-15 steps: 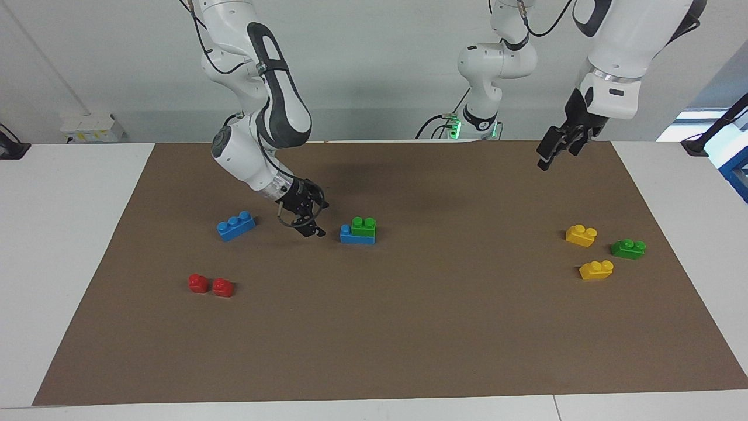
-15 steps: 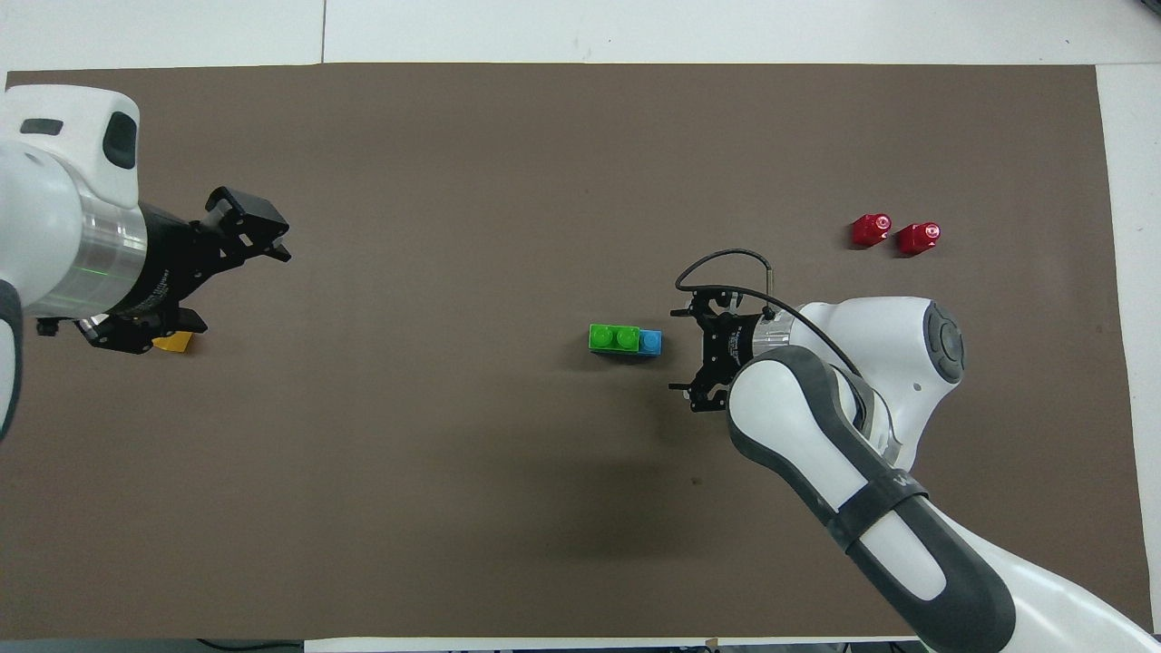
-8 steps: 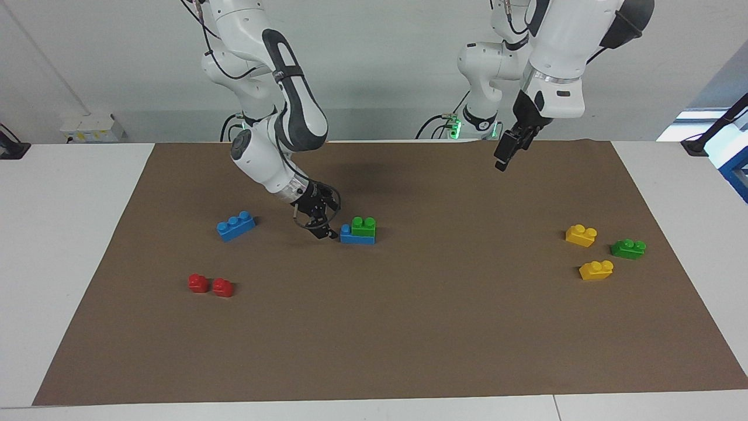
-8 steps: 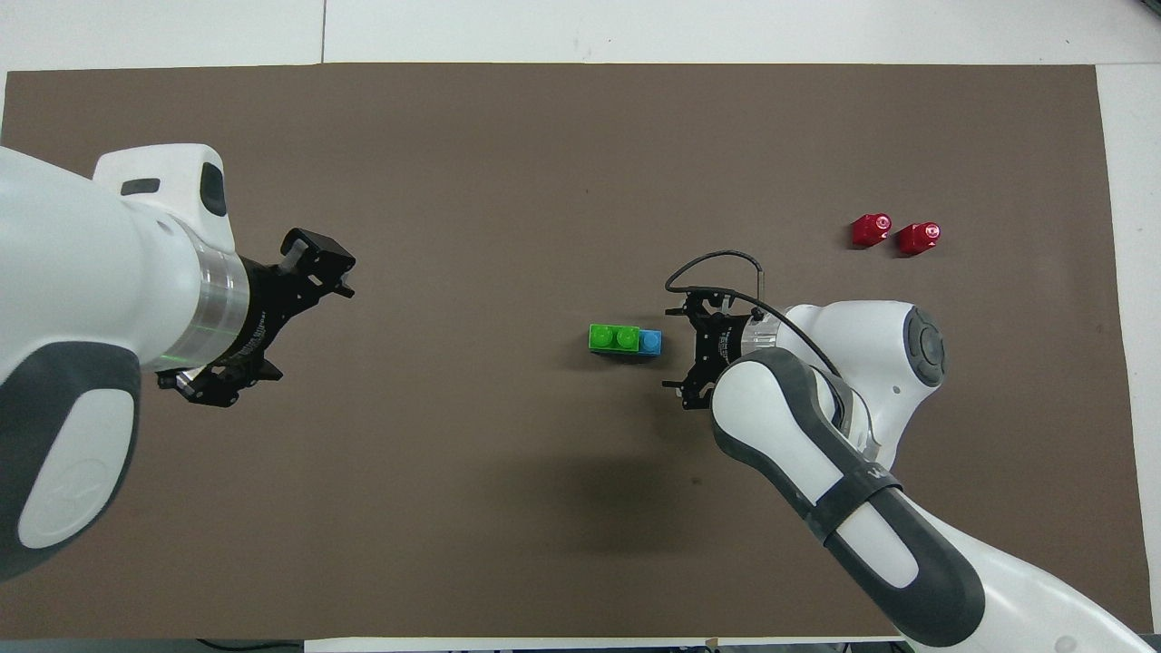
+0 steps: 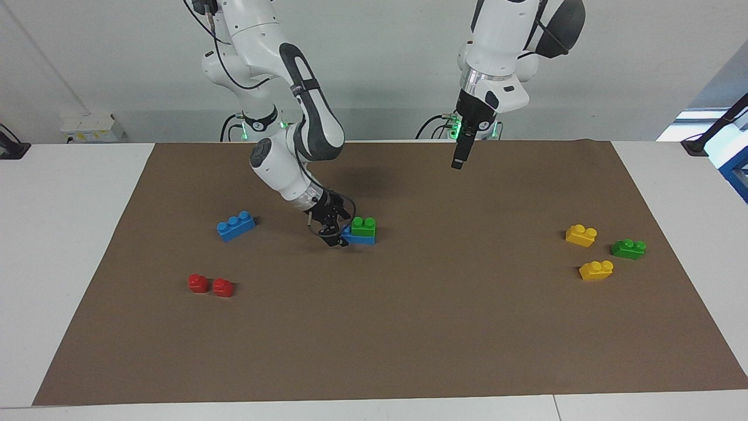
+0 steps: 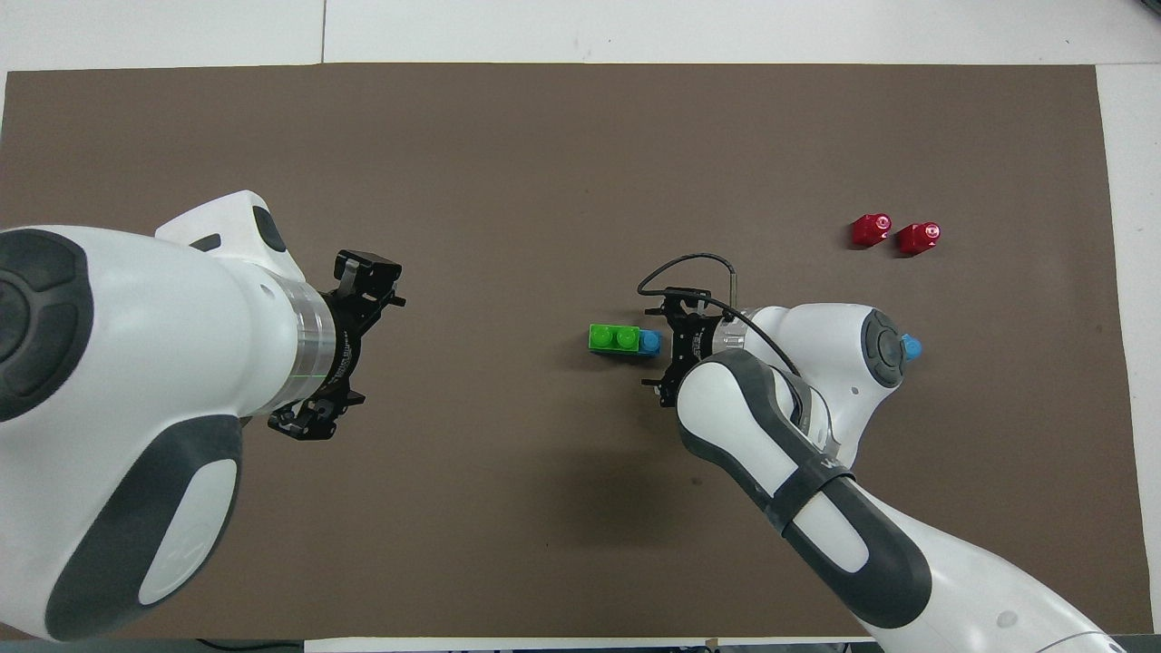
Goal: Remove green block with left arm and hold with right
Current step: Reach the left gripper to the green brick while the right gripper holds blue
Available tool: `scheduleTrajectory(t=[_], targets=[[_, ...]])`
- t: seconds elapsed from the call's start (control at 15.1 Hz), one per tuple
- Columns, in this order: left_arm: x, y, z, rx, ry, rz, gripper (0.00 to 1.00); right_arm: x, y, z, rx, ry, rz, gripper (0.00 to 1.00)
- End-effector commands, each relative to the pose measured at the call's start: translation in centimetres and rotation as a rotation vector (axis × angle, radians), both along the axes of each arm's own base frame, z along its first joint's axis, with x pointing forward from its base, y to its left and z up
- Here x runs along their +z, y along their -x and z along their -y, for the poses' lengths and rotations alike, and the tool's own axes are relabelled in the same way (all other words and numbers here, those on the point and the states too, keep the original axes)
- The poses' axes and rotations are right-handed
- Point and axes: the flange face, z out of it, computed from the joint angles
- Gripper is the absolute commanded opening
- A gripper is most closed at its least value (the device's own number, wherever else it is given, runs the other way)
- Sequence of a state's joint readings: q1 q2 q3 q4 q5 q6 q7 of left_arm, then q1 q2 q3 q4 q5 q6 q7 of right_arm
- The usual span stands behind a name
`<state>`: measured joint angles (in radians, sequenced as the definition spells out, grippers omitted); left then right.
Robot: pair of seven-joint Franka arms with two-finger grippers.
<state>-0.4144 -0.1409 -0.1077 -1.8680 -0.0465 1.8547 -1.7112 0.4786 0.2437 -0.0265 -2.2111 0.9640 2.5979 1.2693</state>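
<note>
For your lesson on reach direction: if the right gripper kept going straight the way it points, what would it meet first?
Most likely the blue brick under the green block: the right gripper, open, is low and points at its bare end.

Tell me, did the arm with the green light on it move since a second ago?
Yes. The left gripper swung toward the table's middle, away from the yellow bricks, now high over bare mat nearer the green block.

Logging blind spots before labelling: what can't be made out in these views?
Overhead view: the left arm covers both yellow bricks and the darker green brick.
Overhead view: the right arm hides most of the lone blue brick.
Both views: whether the right pincer touches the stacked blue brick under the green block; too small.
</note>
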Motion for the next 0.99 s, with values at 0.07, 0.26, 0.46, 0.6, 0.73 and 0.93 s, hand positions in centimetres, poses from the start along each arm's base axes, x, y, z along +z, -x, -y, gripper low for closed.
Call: scheduleTrajectory(t=[0.07,0.26,0.46,0.6,0.73,0.93], targets=[[-2.7,0.5,3.4,0.054,0.02,-0.035,1.0,-0.7,-0.5,-0.6,-0.059,-0.005,0.019,1.0],[-5.8,-0.8,7.0,0.162,0.01,-0.072,1.0,-1.1,-0.7,-0.9,-0.053,-0.003,0.021,1.0],[-7.4,-1.6,8.7,0.245,0.03,-0.072,1.0,-1.4,-0.7,-0.8,-0.04,0.001,0.026,0.98],[-8.4,-2.8,9.4,0.276,0.03,-0.081,1.0,-1.4,-0.7,-0.8,-0.038,0.001,0.026,0.9],[-8.2,-3.8,10.0,0.293,0.038,-0.074,1.0,-1.4,-0.7,-0.7,-0.04,0.001,0.026,0.69],[-10.9,-5.4,11.2,0.326,0.012,-0.1,1.0,-1.2,-0.8,-0.7,-0.041,-0.001,0.028,0.3]])
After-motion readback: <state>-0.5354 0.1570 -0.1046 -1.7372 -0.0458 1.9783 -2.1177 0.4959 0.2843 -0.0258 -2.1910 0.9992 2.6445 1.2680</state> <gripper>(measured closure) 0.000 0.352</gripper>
